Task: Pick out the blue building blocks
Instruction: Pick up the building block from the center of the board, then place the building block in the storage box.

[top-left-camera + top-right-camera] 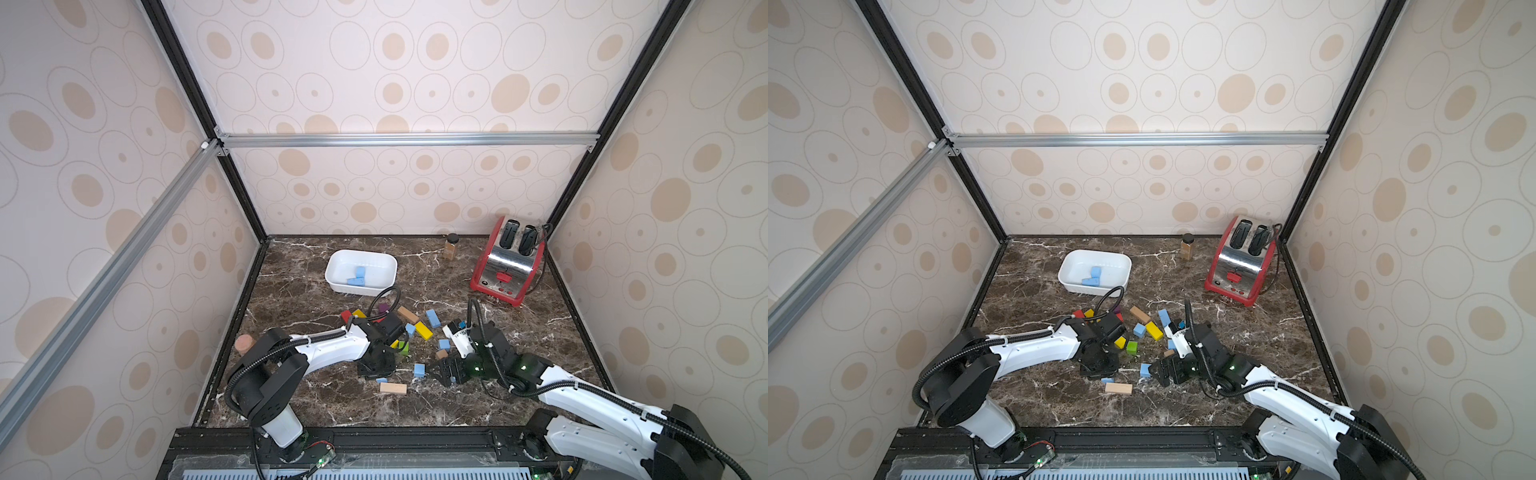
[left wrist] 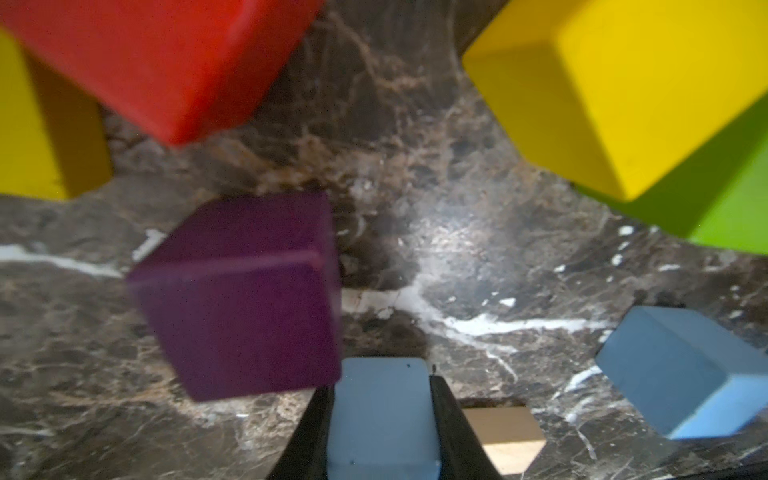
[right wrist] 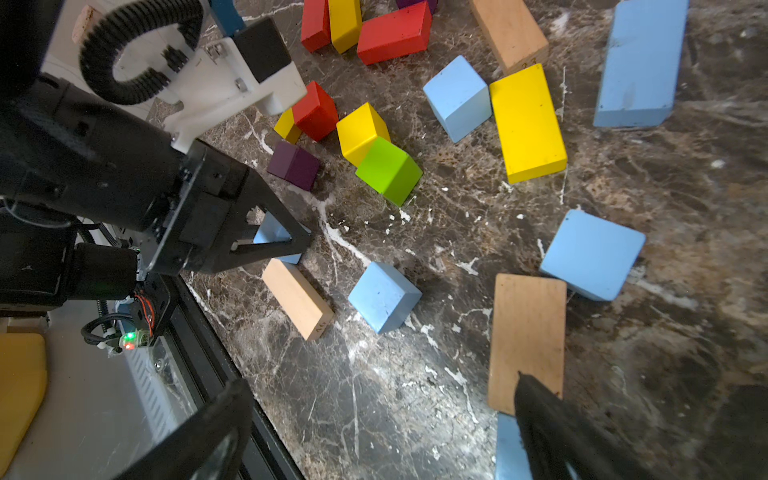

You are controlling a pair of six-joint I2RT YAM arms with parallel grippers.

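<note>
Near the front edge of the marble table [image 1: 328,401], your left gripper [image 1: 377,370] is clamped on a small blue block [image 2: 382,415]. The left wrist view shows its black fingers [image 2: 453,428] pressed against the block's two sides. From the right wrist view you can see that block low at the tabletop, just beside a tan brick [image 3: 297,299]. Whether it rests on the marble or hangs just above it cannot be told. A purple cube [image 2: 241,291] sits close beside the held block, with a red block [image 2: 158,62], a yellow block [image 2: 615,91] and a green cube [image 2: 739,208] beyond.

Your right gripper [image 3: 380,382] is spread wide and holds nothing. A blue cube [image 3: 384,297] lies free just ahead of its fingertips.

Loose on the table you also have a long blue brick [image 1: 432,318], a second blue cube [image 1: 410,329] touching a yellow brick [image 1: 424,331], and a third blue cube [image 1: 444,344]. Two blue blocks [image 1: 356,277] lie inside the white tub [image 1: 332,270] toward the back. A red toaster [image 1: 505,262] and a spice jar [image 1: 450,246] stand near the back wall, well apart from the pile.
</note>
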